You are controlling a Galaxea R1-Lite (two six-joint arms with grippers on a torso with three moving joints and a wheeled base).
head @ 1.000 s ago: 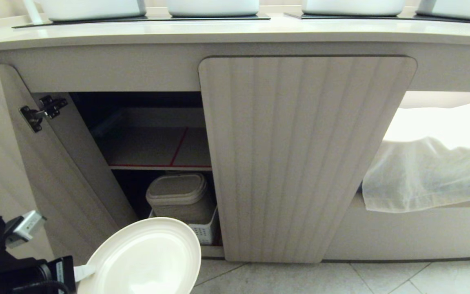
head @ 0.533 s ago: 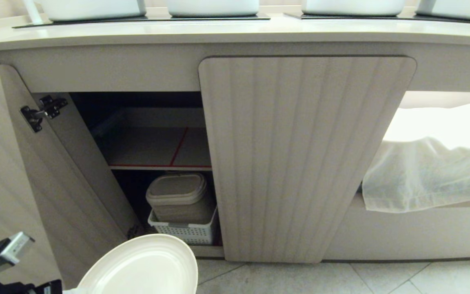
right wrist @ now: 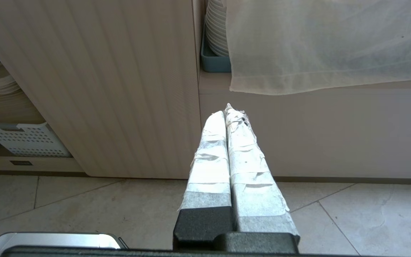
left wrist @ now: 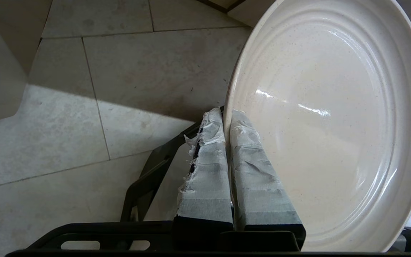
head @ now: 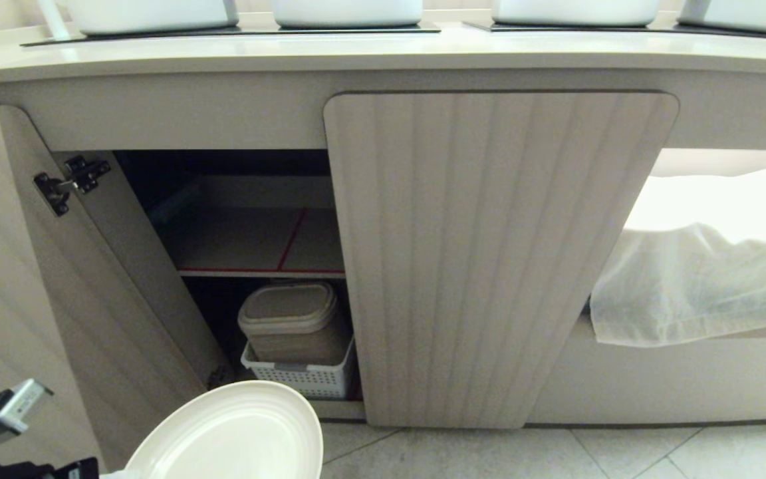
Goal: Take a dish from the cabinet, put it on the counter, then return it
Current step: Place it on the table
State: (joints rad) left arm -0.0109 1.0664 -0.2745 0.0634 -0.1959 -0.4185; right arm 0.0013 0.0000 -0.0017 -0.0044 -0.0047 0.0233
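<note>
My left gripper (left wrist: 227, 116) pinches the rim of the dish (left wrist: 330, 117), holding it tilted above the floor tiles just in front of the cabinet (head: 496, 253), near its open door (probably clear of it). My right gripper (right wrist: 231, 111), fingers pressed together on nothing, points at the cabinet's closed door.

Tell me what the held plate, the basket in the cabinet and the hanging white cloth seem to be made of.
Plate: looks like glazed ceramic or melamine, off-white; it shows bright highlights and moulded rings.
Basket: likely white plastic, matte, with a grid of small holes.
Cloth: thin woven fabric, semi-sheer, draping in soft folds.
</note>
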